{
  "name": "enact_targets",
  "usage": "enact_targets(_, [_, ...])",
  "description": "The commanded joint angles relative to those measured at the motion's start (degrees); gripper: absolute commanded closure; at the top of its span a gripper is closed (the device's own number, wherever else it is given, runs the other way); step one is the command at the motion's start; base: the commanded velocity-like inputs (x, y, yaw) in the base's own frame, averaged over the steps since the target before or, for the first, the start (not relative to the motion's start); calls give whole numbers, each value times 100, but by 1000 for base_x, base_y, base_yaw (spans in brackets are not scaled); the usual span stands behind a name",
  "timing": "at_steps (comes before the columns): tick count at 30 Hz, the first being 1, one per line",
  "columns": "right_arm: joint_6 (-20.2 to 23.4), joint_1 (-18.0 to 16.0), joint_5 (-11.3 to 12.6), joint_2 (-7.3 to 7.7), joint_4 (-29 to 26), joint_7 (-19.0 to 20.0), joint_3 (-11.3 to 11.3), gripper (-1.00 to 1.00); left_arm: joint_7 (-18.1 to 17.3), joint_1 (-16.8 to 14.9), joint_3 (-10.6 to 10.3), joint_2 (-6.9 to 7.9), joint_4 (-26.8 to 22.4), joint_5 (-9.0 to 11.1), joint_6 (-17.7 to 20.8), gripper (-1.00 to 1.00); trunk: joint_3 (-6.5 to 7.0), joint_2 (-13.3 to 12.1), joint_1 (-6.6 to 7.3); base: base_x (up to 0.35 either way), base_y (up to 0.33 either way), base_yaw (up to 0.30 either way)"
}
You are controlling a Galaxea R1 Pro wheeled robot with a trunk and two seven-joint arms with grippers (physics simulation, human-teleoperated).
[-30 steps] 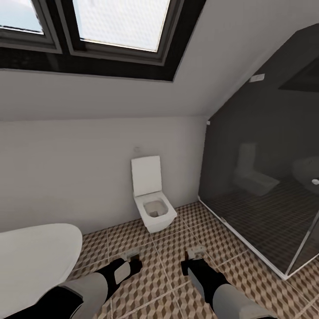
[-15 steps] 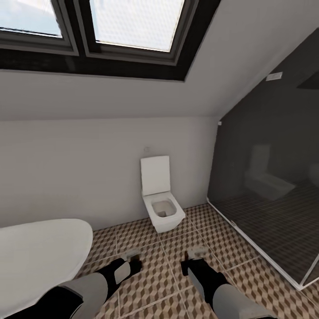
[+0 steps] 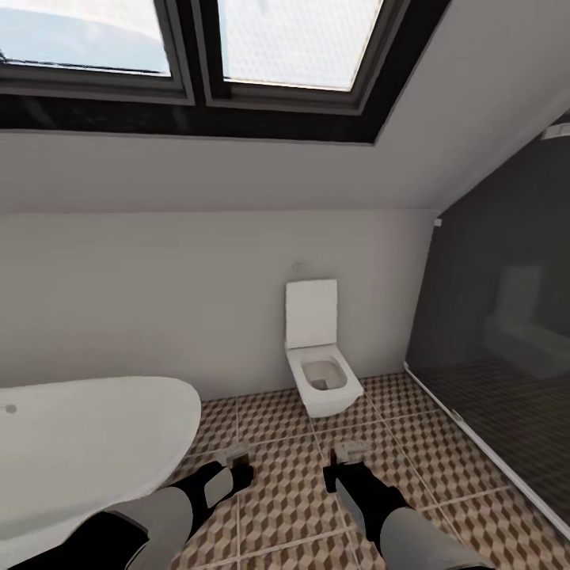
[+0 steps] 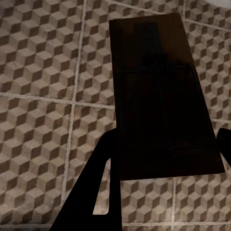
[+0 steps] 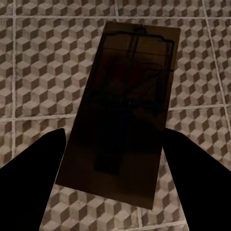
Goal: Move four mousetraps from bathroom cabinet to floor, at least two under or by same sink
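The left gripper [image 3: 237, 457] pinches a mousetrap [image 4: 161, 96], whose long side runs straight out past the fingers [image 4: 89, 192] over the tiled floor [image 4: 38, 72]. The right gripper [image 3: 348, 454] likewise clamps a second mousetrap [image 5: 122, 110], pointing lengthwise away from it. Ahead of both stand a bathtub [image 3: 87, 443] and a toilet [image 3: 323, 372].
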State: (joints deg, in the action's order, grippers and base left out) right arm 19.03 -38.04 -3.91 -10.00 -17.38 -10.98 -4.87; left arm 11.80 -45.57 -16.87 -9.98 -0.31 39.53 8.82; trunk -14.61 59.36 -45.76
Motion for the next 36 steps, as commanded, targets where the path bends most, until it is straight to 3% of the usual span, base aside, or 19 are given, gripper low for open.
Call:
enact_targets(1, [50, -2, -40, 0, -11, -18, -23, 100, 24, -5, -47, -2, -4, 39, 24, 100, -8, 6, -1, 0, 0, 300])
enact_targets(36, [44, -2, -49, 0, 24, -18, -23, 100, 24, -5, -50, -2, -4, 45, 24, 100, -8, 6, -1, 0, 0, 300])
